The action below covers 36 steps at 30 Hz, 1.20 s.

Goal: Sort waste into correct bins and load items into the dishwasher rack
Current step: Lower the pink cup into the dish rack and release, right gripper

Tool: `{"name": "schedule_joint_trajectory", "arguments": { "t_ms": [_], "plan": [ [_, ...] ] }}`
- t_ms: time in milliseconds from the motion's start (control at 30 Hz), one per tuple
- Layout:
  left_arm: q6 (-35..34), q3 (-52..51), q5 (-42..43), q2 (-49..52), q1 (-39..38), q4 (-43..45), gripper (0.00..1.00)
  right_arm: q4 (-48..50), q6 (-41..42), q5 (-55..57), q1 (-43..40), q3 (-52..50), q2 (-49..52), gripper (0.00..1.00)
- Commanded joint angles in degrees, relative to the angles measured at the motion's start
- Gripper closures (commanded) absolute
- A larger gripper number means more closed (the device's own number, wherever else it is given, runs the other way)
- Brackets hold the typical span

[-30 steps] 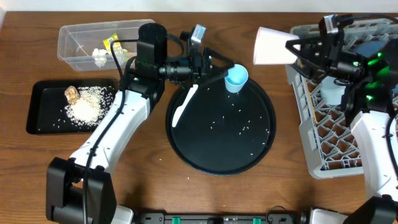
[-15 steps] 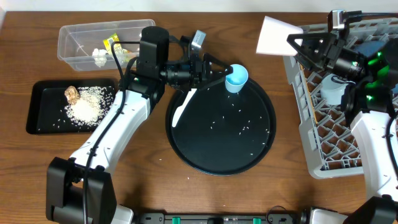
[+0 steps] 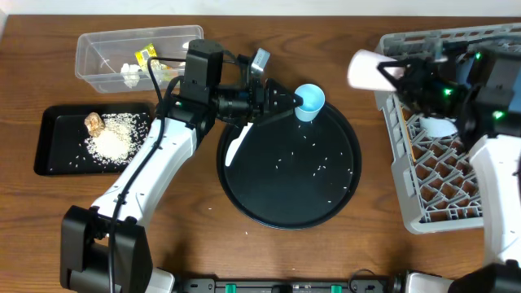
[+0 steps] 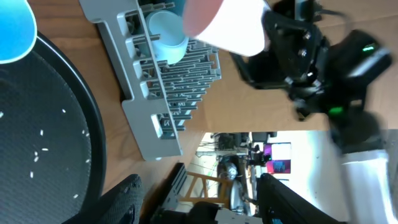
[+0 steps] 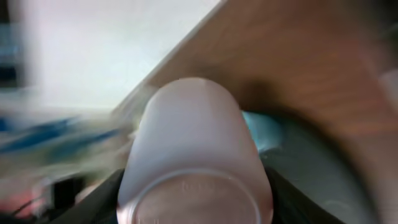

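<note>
Overhead, the right fingers (image 3: 396,70) clamp the pink cup (image 3: 368,69), held on its side in the air at the far left corner of the rack (image 3: 423,191). The rack stands at the right of the worktop (image 3: 383,252) with a pale bowl (image 3: 440,126) inside. The left fingers (image 3: 283,101) reach to just beside the light-blue cup (image 3: 309,102), which stands at the far edge of the round tray (image 3: 244,195), itself flecked with rice (image 3: 317,169). At the left, the clear tub (image 3: 98,45) holds the wrapper (image 3: 146,57) and the tissue (image 3: 129,75). The black tray (image 3: 57,159) nearer the robot holds heaped rice and the brown lump (image 3: 93,122).

From the left wrist, the left fingers (image 4: 121,196) stand wide apart and empty. The light-blue cup (image 4: 12,28) shows in the top corner, off to one side. The pink cup (image 4: 227,25) hangs over the rack (image 4: 155,118).

From the right wrist, all blurred, the pink cup (image 5: 196,155) sits base-first between the dark right fingers (image 5: 102,199), with the light-blue cup (image 5: 264,130) behind.
</note>
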Motion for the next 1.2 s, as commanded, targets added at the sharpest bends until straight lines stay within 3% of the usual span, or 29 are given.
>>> {"name": "schedule_joint_trajectory", "arguments": {
  "t_ms": [0,200,800,1167],
  "plan": [
    [3.0,0.4,-1.8,0.5,0.2,-0.1,0.39,-7.1,-11.7,26.3,-0.2,10.3,-1.0,0.63],
    [3.2,0.4,-3.3,0.5,0.2,-0.3,0.39,-16.0,-12.7,43.2,-1.9,16.5,-1.0,0.61],
    [10.3,0.2,-4.5,0.5,0.2,-9.8,0.39,-22.5,-7.1,43.5,-28.5,16.3,8.8,0.65],
    [14.1,0.1,-5.4,0.5,0.2,-13.4,0.39,-22.4,-6.3,42.3,-34.6,16.3,19.9,0.62]
  ]
}}
